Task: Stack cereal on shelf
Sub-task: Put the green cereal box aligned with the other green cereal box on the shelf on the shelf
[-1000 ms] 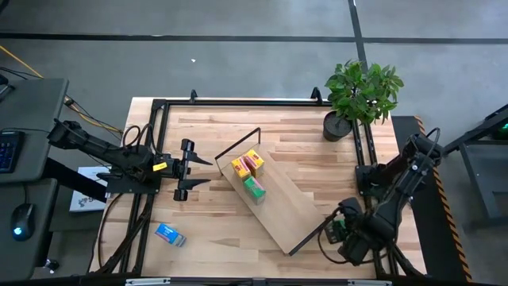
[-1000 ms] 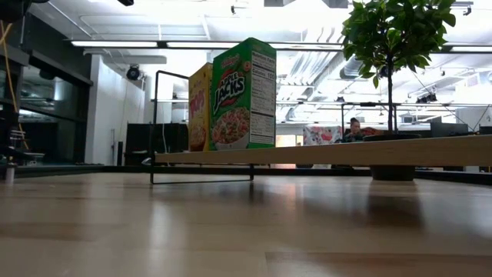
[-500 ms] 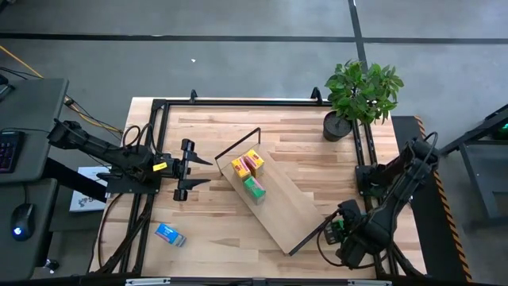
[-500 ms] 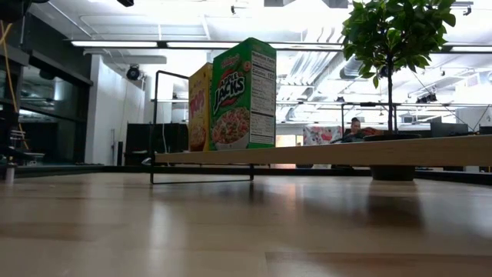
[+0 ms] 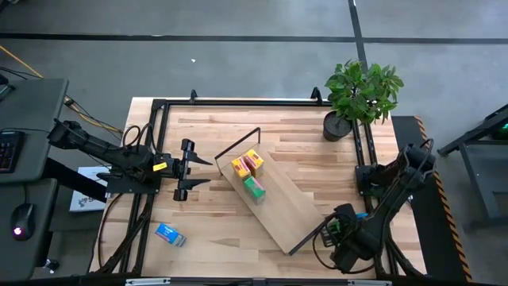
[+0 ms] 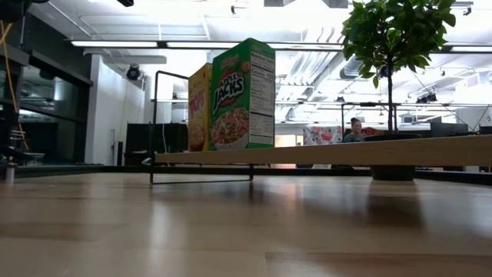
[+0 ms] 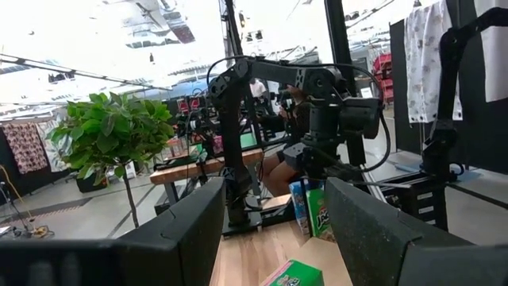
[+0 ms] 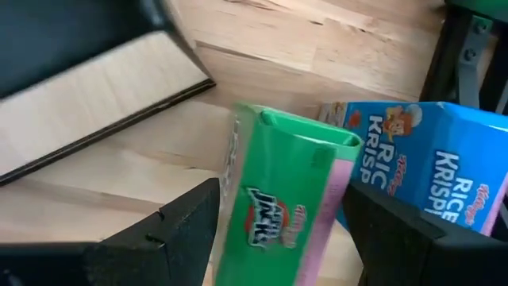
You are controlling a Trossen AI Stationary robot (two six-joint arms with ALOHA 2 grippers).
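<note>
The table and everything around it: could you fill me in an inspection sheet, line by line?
Surface: wooden table, black rails along its edges.
Job's things: shelf lying diagonally; yellow, red and green boxes on it; a blue box on the table; green box and another blue box by the right gripper.
Clutter: potted plant.
Grippers: left gripper open, empty; right gripper open around the green box.
Cables: along both arms.
Surroundings: grey floor, a person seated far off.

overhead camera looks straight down; low camera looks level across the table (image 6: 231, 223); both show the shelf (image 5: 278, 208).
</note>
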